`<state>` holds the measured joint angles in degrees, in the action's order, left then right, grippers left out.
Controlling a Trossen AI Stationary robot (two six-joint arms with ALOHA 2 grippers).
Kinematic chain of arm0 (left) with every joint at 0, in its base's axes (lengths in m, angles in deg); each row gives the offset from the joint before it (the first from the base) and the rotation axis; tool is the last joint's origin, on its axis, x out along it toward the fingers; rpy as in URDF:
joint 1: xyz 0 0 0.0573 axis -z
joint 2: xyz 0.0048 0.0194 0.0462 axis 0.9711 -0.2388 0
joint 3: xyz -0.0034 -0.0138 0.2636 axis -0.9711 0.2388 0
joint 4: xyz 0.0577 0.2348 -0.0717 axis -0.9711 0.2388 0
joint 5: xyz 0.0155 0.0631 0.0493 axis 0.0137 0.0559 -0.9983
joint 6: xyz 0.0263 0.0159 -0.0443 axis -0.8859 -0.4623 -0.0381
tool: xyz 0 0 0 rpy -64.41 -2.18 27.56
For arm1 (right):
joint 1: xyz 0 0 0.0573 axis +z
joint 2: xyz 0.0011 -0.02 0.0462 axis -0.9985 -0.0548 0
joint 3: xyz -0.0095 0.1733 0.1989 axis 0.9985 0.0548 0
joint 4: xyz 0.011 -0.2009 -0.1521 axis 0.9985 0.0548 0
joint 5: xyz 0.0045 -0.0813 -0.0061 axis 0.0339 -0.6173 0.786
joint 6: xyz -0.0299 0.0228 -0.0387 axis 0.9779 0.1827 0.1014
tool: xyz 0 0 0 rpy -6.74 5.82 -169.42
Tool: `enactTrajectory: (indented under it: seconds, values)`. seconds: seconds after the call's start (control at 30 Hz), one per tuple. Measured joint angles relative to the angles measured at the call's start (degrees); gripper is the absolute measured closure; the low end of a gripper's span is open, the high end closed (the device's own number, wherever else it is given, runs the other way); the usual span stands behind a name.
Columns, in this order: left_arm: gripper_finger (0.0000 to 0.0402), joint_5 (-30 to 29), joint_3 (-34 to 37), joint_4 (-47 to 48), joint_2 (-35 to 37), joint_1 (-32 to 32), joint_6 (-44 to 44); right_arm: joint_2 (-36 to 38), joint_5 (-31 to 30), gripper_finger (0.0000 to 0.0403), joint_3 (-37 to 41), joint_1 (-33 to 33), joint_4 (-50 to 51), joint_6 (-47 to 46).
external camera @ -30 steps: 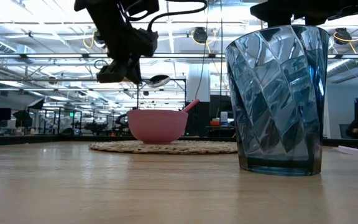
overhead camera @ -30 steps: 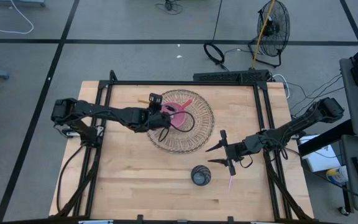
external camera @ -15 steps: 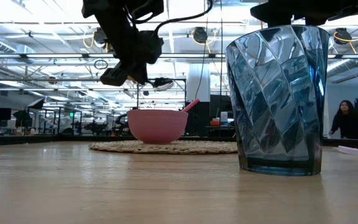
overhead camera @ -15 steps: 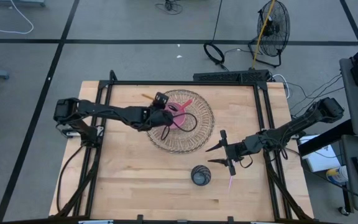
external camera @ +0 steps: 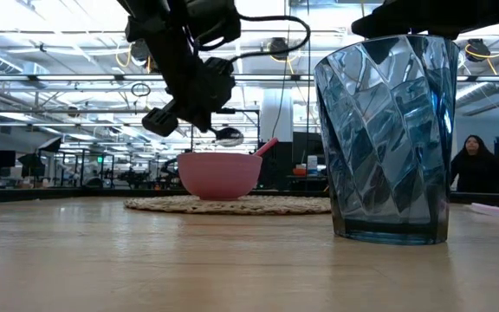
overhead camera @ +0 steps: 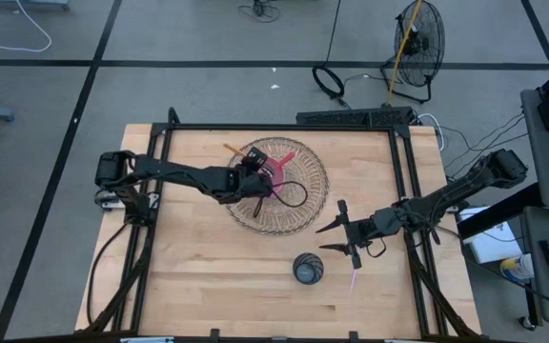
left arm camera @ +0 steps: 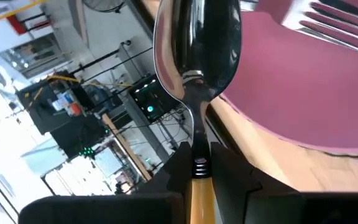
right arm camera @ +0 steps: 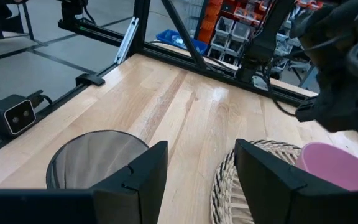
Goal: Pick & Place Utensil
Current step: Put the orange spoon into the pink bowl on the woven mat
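Pick complete: left gripper (external camera: 184,108) clenched on spoon (left arm camera: 194,68), carried in air just above pink bowl (external camera: 219,175) on woven mat (overhead camera: 276,186). Placing remains, spoon not yet released. Right gripper (right arm camera: 194,180) waits with fingers spread, near blue glass (external camera: 392,139)

my overhead cam looks straight down; my low cam sits close behind the glass (external camera: 386,139), both sharing the pink bowl (external camera: 219,176).

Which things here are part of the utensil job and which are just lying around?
Job: spoon, held in the left hand; pink bowl with a fork in it; mat.
Lying about: glass; right hand, open, waiting by it.
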<state>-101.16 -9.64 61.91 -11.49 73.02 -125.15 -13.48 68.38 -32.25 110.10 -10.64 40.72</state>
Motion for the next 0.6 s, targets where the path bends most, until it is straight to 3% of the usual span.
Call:
enactTrajectory:
  seconds: [0.33, 0.6]
  values:
    - [0.0367, -0.2, -1.1, 1.1, -1.7, 1.0, -8.0, 0.0, 0.0, 0.0227, 0.0, 0.0, 0.6, -1.0]
    - [0.0349, 1.4, -1.1, 3.4, -4.3, 1.0, -10.8, 0.0, 0.0, 0.0227, 0.0, 0.0, 1.8, -1.9]
